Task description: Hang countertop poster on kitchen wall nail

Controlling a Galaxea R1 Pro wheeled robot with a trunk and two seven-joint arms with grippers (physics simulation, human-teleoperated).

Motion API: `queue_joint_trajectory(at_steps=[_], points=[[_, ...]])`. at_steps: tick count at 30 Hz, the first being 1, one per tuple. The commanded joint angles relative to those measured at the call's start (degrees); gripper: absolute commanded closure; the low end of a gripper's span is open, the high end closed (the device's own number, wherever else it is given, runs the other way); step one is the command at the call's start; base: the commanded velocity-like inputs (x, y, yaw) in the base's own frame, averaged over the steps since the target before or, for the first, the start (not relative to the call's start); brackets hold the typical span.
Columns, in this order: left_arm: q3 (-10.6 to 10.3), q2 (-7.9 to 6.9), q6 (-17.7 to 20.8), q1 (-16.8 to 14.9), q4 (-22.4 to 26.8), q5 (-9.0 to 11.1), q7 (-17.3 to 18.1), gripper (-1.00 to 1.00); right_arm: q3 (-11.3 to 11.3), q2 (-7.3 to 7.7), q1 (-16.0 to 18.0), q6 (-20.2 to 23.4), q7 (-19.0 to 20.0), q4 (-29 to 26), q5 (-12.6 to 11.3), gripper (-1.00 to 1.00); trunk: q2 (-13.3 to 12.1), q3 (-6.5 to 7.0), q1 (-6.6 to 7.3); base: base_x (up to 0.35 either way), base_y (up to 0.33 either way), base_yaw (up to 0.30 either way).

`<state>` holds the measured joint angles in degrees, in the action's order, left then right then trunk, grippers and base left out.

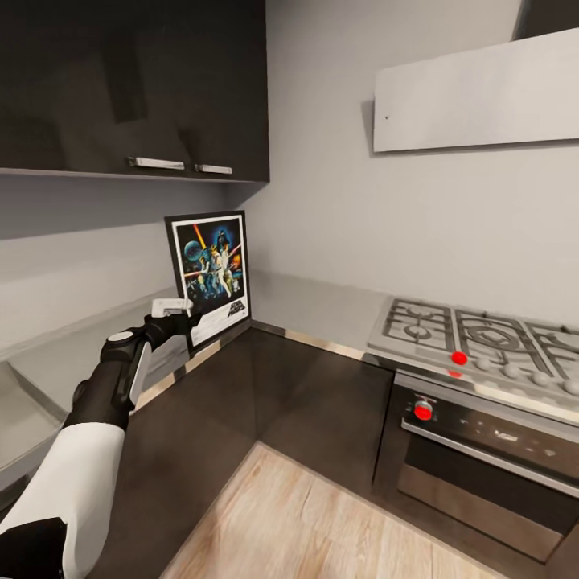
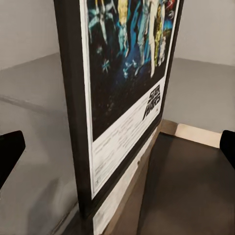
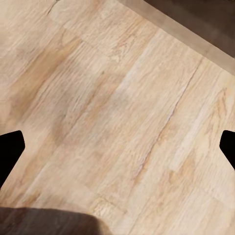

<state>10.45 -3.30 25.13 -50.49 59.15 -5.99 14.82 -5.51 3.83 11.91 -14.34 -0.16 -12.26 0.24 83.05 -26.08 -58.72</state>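
We saw the poster (image 1: 210, 273) upright at the countertop's (image 1: 322, 305) inner corner, near its front edge, w/ our left gripper (image 1: 186, 320) just beside its lower left edge, jaws spread wide, not touching. Right gripper (image 3: 117, 142) hung over wood floor (image 3: 112, 107), jaws spread too.

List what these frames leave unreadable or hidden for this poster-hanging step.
- Poster top: cut off by the left wrist view's edge.
- Left gripper contact: head view shows it at the poster's lower left edge; wrist view shows fingertips wide apart, so a grip cannot be confirmed.
- Wall nail: one dark speck on the pale panel, too small to identify.
- Poster's small print: blurred.
- Right gripper: faces wooden floor.
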Motion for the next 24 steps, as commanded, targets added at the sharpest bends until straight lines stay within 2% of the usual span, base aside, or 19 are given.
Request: queue_joint_trajectory(at_steps=[1,6,24], points=[[0.2,0.02,0.2,0.0,0.1,-0.6,0.5,-1.0,-0.3,0.03,0.0,-0.2,0.0,0.0,0.0,-1.0,0.0,-0.06,-0.01,0.181,0.009,0.0],[0.2,-0.03,0.2,0.0,0.0,-0.6,0.6,-1.0,-0.3,0.03,0.0,-0.2,0.0,0.1,0.0,-1.0,0.0,-0.06,-0.01,0.229,0.004,0.0],[0.4,-0.04,0.2,0.0,0.0,-0.6,0.6,-1.0,-0.4,0.03,0.0,-0.2,0.0,0.1,0.0,-1.0,0.0,-0.06,-0.01,0.093,0.001,0.0]])
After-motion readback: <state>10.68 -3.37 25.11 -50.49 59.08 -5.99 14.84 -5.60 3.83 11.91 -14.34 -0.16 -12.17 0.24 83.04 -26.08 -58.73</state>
